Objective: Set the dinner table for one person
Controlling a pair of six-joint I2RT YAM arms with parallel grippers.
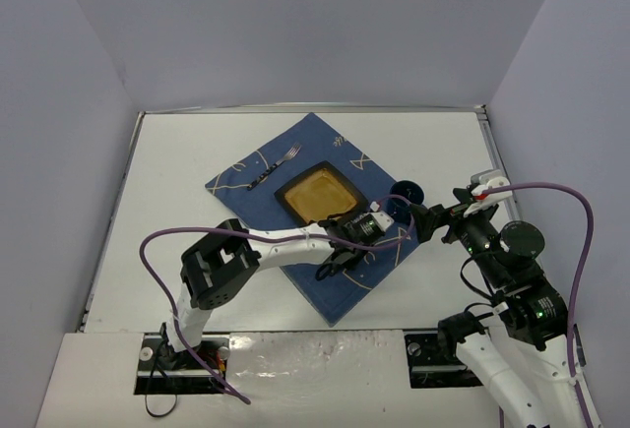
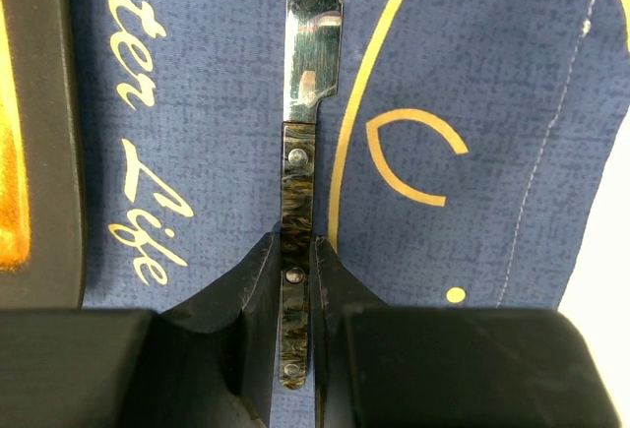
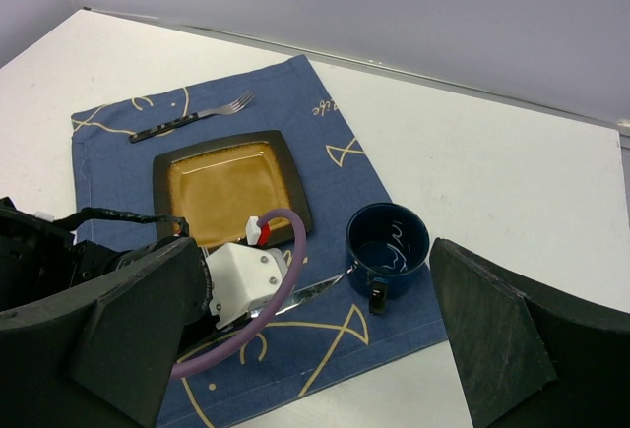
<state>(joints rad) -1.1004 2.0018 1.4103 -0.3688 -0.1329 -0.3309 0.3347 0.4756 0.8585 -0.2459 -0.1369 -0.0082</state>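
On the white dinner table (image 1: 177,212) lies a blue fish-print cloth (image 1: 346,295). On it are a square brown plate (image 1: 320,195), a fork (image 1: 274,167) to its left and a dark blue mug (image 1: 406,194) to its right. My left gripper (image 2: 295,280) is shut on the dark mottled handle of a knife (image 2: 298,192). The knife is low over the cloth, beside the plate's near edge, and its blade (image 3: 315,290) points at the mug (image 3: 387,241). My right gripper (image 3: 315,280) is open and empty, above and near the mug.
Grey walls close in the table on three sides. A thin metal rim (image 1: 489,152) runs along the table's edges. The left arm's purple cable (image 3: 285,280) loops over the cloth by the plate (image 3: 231,187). The fork (image 3: 192,118) lies near the cloth's far edge.
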